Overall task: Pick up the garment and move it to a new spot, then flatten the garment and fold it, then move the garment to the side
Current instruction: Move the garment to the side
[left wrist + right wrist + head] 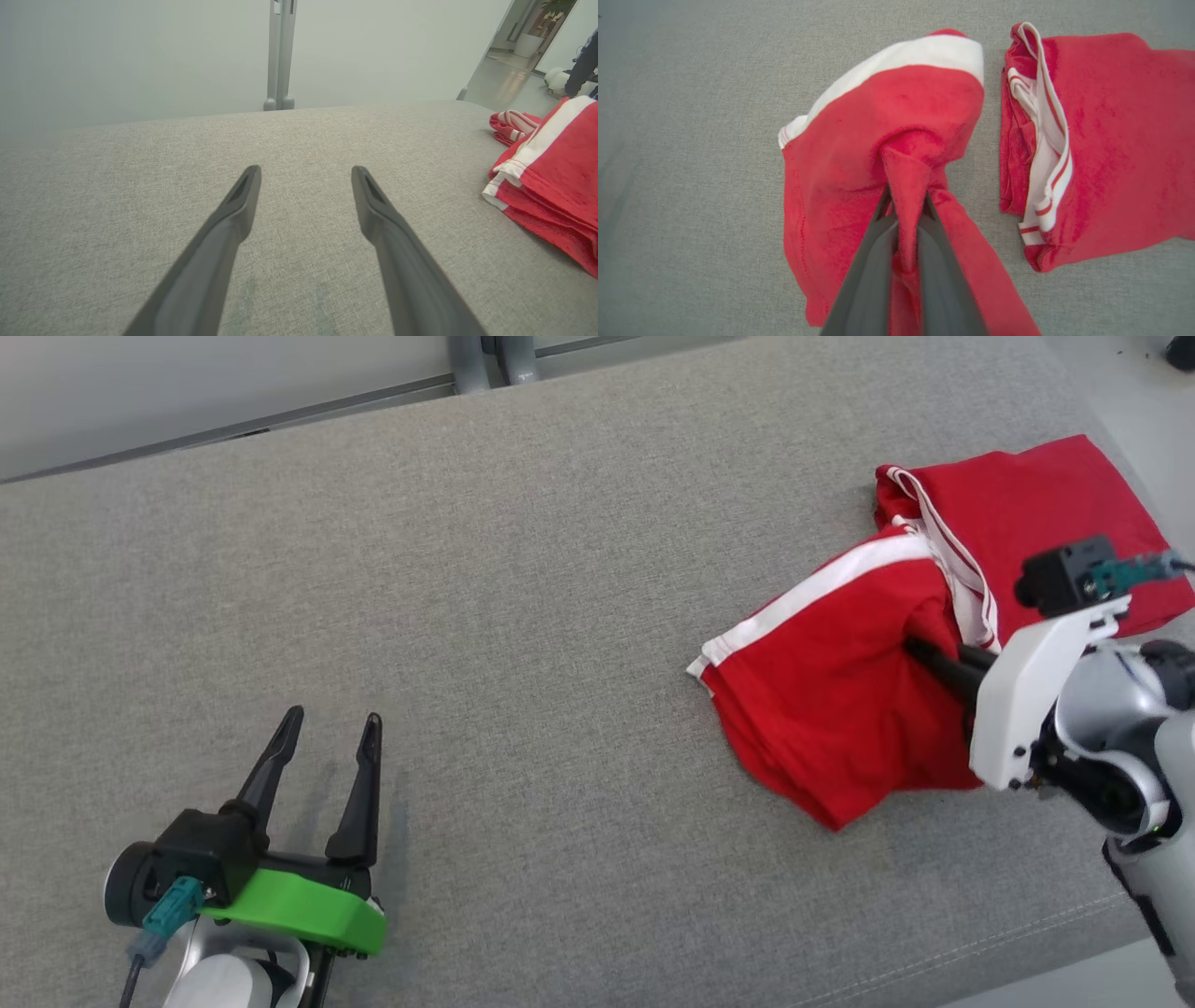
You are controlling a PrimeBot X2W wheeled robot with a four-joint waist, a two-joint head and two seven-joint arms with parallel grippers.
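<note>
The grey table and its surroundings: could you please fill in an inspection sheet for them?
Surface: grey fabric table, faint dark smudges by the left tool.
Job's things: red garment with white stripes, folded and held lifted near the table's right end.
Clutter: another red garment, lying folded at the table's right end.
Tools: left tool open over bare fabric; right tool shut on a pinch of the garment.
Cables: cable at the left wrist; teal plug at the right wrist.
Surroundings: pale wall, grey post, a person's sleeve near a doorway.
</note>
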